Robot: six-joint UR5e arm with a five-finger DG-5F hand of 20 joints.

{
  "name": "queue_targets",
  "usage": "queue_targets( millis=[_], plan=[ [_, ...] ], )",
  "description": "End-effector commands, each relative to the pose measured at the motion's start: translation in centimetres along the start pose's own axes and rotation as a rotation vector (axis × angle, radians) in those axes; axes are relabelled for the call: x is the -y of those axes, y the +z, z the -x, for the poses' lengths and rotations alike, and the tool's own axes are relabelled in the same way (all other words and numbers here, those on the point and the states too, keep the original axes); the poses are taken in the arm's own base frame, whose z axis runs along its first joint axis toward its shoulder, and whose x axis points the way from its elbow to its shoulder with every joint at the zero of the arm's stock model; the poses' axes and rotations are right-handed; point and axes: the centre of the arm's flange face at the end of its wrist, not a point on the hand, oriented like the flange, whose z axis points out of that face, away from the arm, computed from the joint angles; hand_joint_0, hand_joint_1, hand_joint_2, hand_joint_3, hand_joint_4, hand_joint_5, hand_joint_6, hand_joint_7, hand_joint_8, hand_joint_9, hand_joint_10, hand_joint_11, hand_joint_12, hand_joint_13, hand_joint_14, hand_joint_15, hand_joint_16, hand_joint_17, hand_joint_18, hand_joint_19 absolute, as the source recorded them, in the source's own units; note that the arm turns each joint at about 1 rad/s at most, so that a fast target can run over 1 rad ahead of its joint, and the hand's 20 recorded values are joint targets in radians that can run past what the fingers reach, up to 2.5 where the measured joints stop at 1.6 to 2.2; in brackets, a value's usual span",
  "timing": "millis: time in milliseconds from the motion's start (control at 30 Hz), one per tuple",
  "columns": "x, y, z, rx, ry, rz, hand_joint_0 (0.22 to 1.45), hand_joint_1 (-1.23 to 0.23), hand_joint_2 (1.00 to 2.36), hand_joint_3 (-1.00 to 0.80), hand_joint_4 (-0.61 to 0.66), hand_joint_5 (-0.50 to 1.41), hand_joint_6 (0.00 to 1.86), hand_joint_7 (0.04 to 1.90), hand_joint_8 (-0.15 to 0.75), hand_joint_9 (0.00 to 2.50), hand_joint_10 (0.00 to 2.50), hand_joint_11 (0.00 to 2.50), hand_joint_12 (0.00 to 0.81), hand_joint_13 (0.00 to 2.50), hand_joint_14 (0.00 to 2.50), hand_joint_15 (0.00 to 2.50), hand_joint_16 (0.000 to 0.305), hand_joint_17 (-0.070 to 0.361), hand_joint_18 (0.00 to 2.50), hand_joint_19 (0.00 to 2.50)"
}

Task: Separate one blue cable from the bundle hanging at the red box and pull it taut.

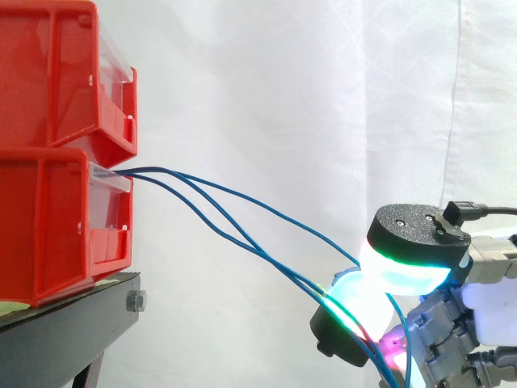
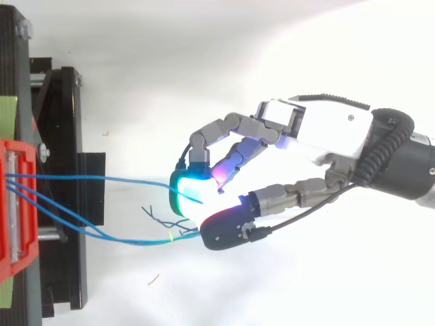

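Two red bins are sitting stacked at the left, the upper bin point(image 1: 56, 73) resting on the lower bin point(image 1: 48, 226). The lower bin is standing on the black stand point(image 1: 65, 331), with its open front reaching close to the stand's right edge in the side view.

The blue cables point(image 2: 61, 176) are emerging from the front of the lower bin. They are spreading apart as they leave the stand's edge and sloping downward and to the right, hanging clear of the stand. In the top view they are converging again toward the hand.

The hand point(image 2: 319, 129) is reaching in from the right, well apart from the bins. Its fingers are curling inward, and the cables are passing between the cyan-green pad point(image 2: 182, 193) and the thumb's red-lit pad point(image 2: 217, 221). The hand is pinching the cables there. One strand is lying across the cyan pad, slightly apart from the others. Past the pads, in the side view, the cables are running on down past the hand.
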Motion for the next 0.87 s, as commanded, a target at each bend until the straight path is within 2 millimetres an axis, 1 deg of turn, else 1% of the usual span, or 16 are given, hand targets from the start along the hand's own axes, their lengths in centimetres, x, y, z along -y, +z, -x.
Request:
queue_targets(
  millis=[0, 567, 833],
  plan=[
    [0.03, -0.01, -0.03, 0.000, 0.000, -0.001, 0.53, -0.60, 1.11, -0.07, 0.04, -0.12, 0.93, 1.09, 0.320, 1.03, 0.02, 0.87, 0.367, 0.96, 0.02, 0.73, 0.049, 0.110, 0.84, 0.62],
    [0.03, -0.01, -0.03, 0.000, 0.000, -0.001, 0.53, -0.60, 1.12, -0.07, 0.04, -0.12, 0.93, 1.10, 0.317, 1.04, 0.02, 0.87, 0.372, 0.98, 0.02, 0.76, 0.050, 0.113, 0.85, 0.67],
    [0.03, -0.01, -0.03, 0.000, 0.000, -0.001, 0.52, -0.58, 1.15, -0.08, 0.04, -0.12, 0.93, 1.09, 0.320, 1.05, 0.02, 0.87, 0.374, 0.98, 0.02, 0.76, 0.051, 0.114, 0.86, 0.69]
  ],
)
